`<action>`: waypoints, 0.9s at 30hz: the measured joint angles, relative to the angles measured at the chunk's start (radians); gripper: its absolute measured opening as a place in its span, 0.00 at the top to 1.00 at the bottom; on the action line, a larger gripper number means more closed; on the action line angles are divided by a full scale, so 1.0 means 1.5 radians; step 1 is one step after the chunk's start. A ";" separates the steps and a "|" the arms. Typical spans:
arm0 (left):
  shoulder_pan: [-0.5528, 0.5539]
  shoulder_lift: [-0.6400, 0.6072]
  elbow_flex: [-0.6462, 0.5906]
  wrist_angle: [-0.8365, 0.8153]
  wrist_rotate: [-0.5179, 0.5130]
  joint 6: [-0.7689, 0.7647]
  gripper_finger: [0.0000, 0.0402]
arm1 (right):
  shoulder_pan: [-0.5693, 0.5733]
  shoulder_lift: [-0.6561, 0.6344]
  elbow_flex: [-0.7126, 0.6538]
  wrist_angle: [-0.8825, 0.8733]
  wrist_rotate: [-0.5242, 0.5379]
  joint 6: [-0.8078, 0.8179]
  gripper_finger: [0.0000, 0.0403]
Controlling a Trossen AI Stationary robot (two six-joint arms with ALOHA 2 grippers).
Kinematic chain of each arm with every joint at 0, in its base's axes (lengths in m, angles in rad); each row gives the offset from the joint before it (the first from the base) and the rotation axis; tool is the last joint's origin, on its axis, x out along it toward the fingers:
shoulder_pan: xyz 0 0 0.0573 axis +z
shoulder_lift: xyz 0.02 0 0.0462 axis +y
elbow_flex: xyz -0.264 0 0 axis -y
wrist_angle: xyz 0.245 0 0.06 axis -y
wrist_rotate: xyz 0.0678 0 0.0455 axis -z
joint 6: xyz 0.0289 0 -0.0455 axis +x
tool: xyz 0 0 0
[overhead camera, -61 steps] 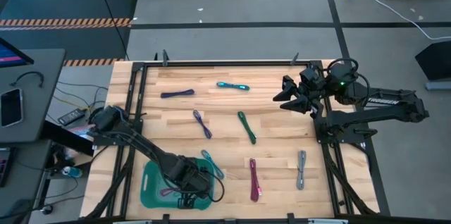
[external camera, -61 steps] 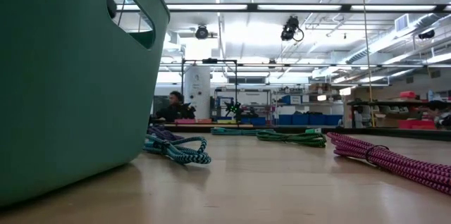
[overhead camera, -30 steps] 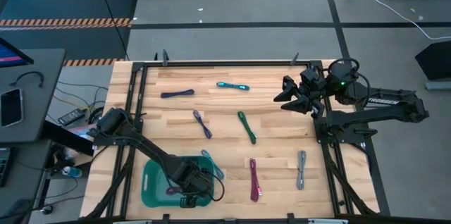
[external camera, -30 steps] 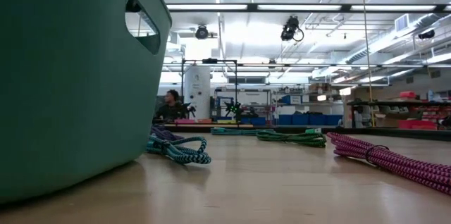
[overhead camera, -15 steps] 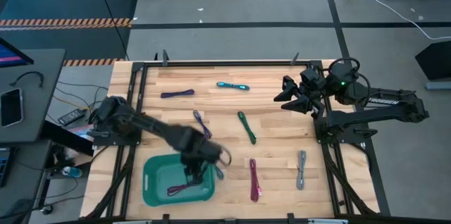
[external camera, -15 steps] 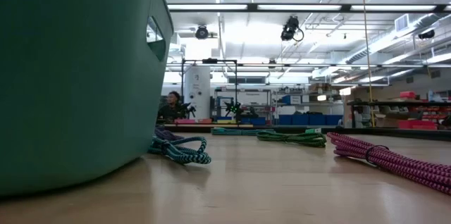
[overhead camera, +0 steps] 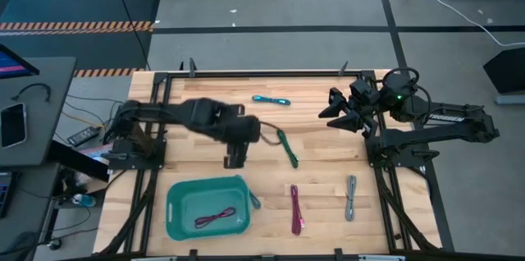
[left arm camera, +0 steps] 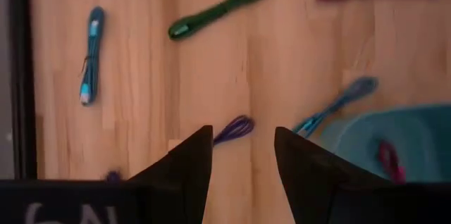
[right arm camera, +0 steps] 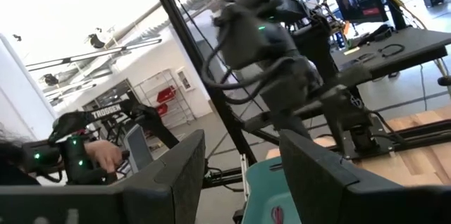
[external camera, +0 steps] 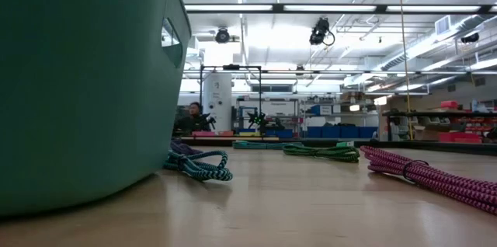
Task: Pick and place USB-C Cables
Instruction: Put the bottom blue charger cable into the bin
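My left gripper [overhead camera: 233,160] hangs open over the middle of the table. A purple USB-C cable [left arm camera: 233,129] lies on the wood below the gap between its fingers, untouched. Other USB-C cables lie flat on the table: cyan [overhead camera: 271,99], green [overhead camera: 287,148], magenta [overhead camera: 295,209], grey [overhead camera: 350,197] and a teal one [overhead camera: 251,196] against the green bin [overhead camera: 176,199]. A magenta-purple cable [overhead camera: 215,218] lies on the bin's floor. My right gripper [overhead camera: 338,110] waits open above the far right of the table.
The bin stands near the table's front edge, left of middle. A black frame [overhead camera: 160,97] runs along the table's edges. Bare wood lies between the green and grey cables. In the low view the bin's wall [external camera: 85,84] fills the left side.
My left gripper has risen out of the bin and swung toward the far edge and a little right, ending over the purple cable. The magenta-purple cable stays behind on the bin's floor. The bin has shifted slightly.
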 joint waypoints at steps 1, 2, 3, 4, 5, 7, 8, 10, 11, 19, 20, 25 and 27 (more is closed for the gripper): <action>0.010 0.000 -0.008 0.000 0.013 0.045 0.60 | 0.000 0.000 0.000 0.000 0.001 0.000 0.53; 0.018 0.000 -0.019 0.000 0.018 0.097 0.60 | 0.000 0.000 0.000 0.000 0.001 0.000 0.53; 0.023 0.000 -0.031 -0.001 0.020 0.144 0.60 | 0.000 0.000 0.000 0.000 0.001 0.000 0.53; 0.027 0.001 -0.047 0.000 0.020 0.185 0.60 | 0.000 0.000 0.000 0.000 0.002 0.000 0.53; 0.031 0.001 -0.064 0.000 0.023 0.215 0.60 | 0.000 0.000 0.000 0.000 0.001 0.001 0.53; 0.037 0.001 -0.103 -0.001 0.039 0.253 0.60 | 0.000 0.000 0.000 0.000 0.002 0.006 0.53; 0.041 0.001 -0.127 -0.001 0.053 0.272 0.60 | 0.000 0.000 0.000 0.000 0.005 0.006 0.53; 0.047 0.001 -0.178 0.009 0.067 0.305 0.60 | 0.000 0.000 0.000 0.000 0.017 0.006 0.53; 0.051 0.001 -0.204 0.023 0.069 0.320 0.60 | 0.000 0.000 0.000 0.000 0.018 0.006 0.53; 0.084 0.001 -0.393 0.208 0.069 0.414 0.60 | 0.000 0.000 0.000 0.000 0.033 0.018 0.53; 0.089 0.001 -0.408 0.232 0.069 0.425 0.60 | 0.000 0.000 0.000 0.000 0.034 0.023 0.53; 0.114 0.001 -0.466 0.294 0.060 0.472 0.60 | 0.000 0.000 0.000 0.000 0.049 0.034 0.53; 0.121 0.001 -0.486 0.295 0.059 0.495 0.60 | 0.000 0.000 0.000 0.000 0.054 0.035 0.53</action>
